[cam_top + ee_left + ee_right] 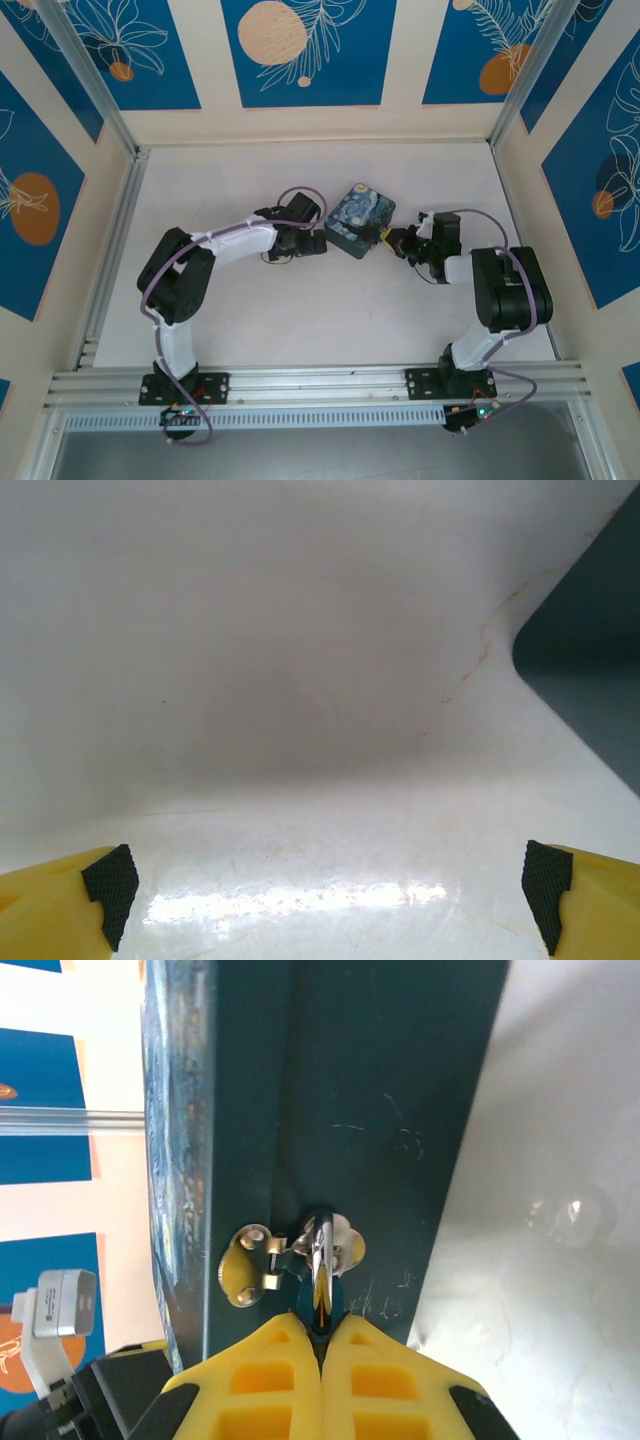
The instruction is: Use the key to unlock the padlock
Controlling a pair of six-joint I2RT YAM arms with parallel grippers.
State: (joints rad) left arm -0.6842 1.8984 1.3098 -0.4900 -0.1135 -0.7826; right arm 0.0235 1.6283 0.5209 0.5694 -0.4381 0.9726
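Note:
The tiny padlock [322, 1308] has a bluish body and a shiny shackle, which passes through the brass hasp [245, 1265] on the dark side of the starry-night box [380, 1090]. My right gripper [322, 1338] is shut on the key at the padlock, its yellow fingers pressed together around it. From above, the right gripper [392, 240] meets the box [352, 220] at its right corner. My left gripper [322, 243] sits at the box's left corner. It is open [330, 892] low over the white table, with nothing between its pads [110, 885]. The key is mostly hidden by my right gripper's fingertips.
A dark corner of the box [590, 690] juts into the left wrist view at the right. Bare white table [300, 330] lies in front of the box. Patterned walls [310, 50] and aluminium rails [110, 230] enclose the workspace.

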